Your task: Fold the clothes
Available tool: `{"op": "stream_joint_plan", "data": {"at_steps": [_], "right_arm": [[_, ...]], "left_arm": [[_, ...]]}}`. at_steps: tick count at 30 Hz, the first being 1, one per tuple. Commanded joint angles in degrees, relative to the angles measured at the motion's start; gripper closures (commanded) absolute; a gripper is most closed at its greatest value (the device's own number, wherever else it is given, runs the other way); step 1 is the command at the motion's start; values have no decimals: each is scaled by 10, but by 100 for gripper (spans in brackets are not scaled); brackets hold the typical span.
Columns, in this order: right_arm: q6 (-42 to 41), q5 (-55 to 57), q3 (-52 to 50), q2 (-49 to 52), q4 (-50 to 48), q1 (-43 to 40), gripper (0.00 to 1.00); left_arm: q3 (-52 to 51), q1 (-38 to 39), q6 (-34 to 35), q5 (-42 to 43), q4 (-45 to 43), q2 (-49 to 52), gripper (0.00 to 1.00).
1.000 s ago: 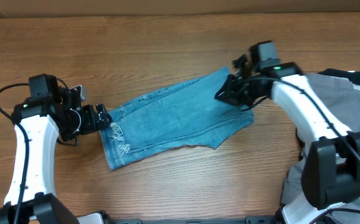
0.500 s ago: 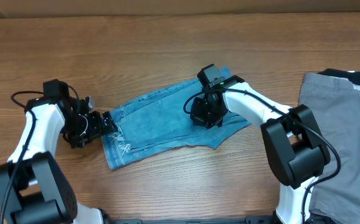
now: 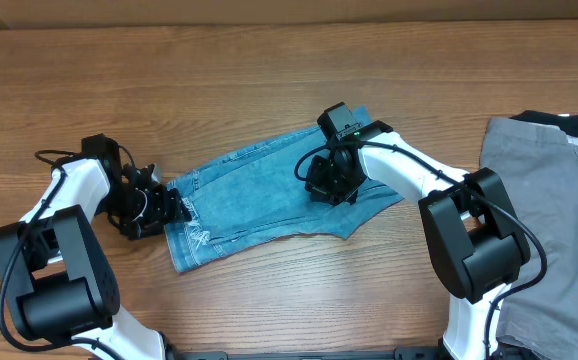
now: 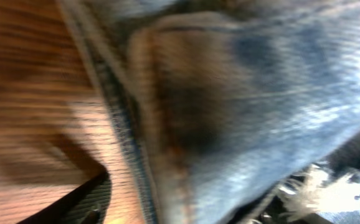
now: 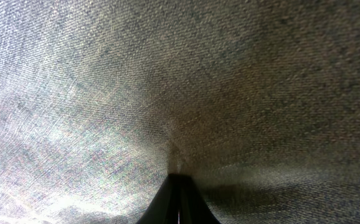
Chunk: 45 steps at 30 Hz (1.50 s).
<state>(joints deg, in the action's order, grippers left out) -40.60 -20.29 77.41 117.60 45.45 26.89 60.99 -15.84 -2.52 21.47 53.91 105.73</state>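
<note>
Toward the front-left of the counter (image 3: 289,300), the left fingers (image 3: 172,207) straddle the frayed hem of the jeans (image 3: 249,200), which lie mid-counter; blur hides whether they grip. Farther back, the right fingers (image 3: 331,186) are pinched shut on denim. A fold is probably starting; next, the left fingers must finish closing.

Jeans (image 3: 259,195) on table (image 3: 269,80), left pincer (image 3: 174,205) at their left end, right pincer (image 3: 329,187) atop their right half, another garment (image 3: 554,200) rightmost
</note>
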Motion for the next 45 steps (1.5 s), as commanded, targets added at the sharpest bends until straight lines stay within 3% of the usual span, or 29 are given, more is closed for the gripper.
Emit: {"op": "stream_joint_plan", "data": {"at_steps": [1, 10, 16, 19, 21, 26, 30, 37, 45], "right_arm": [[-6, 22, -3, 26, -2, 2, 96], [-6, 22, -3, 26, -4, 2, 96], [-6, 22, -3, 25, -3, 2, 96], [-6, 22, -3, 26, -3, 1, 96], [-6, 22, -3, 26, -3, 1, 96], [-6, 22, -3, 26, -3, 1, 96], [-6, 20, -3, 25, -3, 0, 96], [1, -21, 12, 21, 28, 0, 96], [64, -38, 59, -73, 42, 20, 96]], "left_arm": [[-46, 17, -37, 19, -30, 43, 32], [-121, 20, 0, 1, -145, 43, 34], [-148, 27, 0, 26, -170, 43, 45], [-148, 31, 0, 27, -158, 43, 58], [-148, 31, 0, 36, -154, 43, 73], [-140, 24, 15, 40, -146, 42, 95], [-97, 0, 14, 35, -89, 31, 96], [66, -65, 14, -18, 90, -14, 96], [286, -82, 15, -85, 257, -65, 96]]}}
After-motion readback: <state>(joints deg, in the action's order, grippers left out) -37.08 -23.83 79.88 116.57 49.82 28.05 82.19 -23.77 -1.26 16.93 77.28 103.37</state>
